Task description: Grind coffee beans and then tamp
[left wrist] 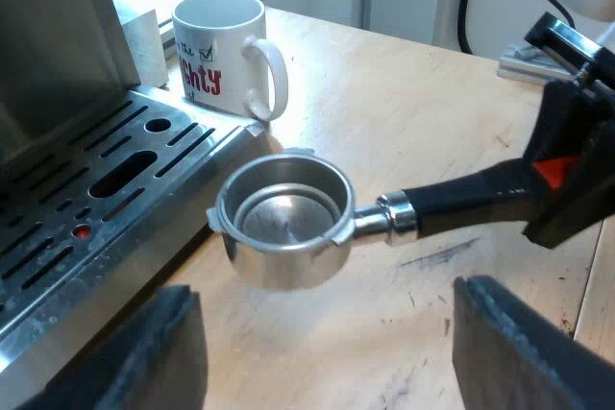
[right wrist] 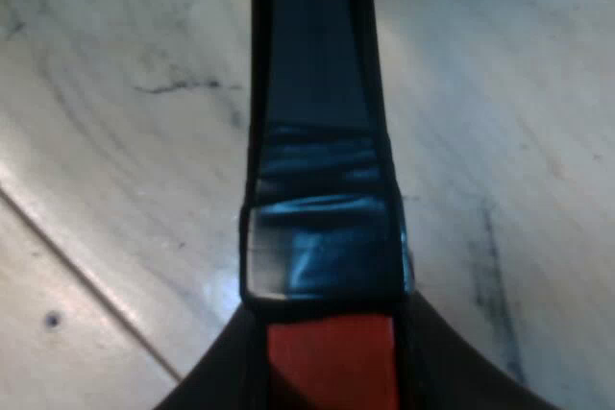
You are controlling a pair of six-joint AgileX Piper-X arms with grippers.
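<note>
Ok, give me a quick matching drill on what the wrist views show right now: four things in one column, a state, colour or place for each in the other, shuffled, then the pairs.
Things:
1. mug
2. metal holder
3. handle end
4. left gripper

States:
A. red
B. open, holding nothing
C. its bowl is empty, no grounds inside
D. standing on the table by the drip tray

Pairs: 1-D, 2-C, 3-A, 4-B.
</note>
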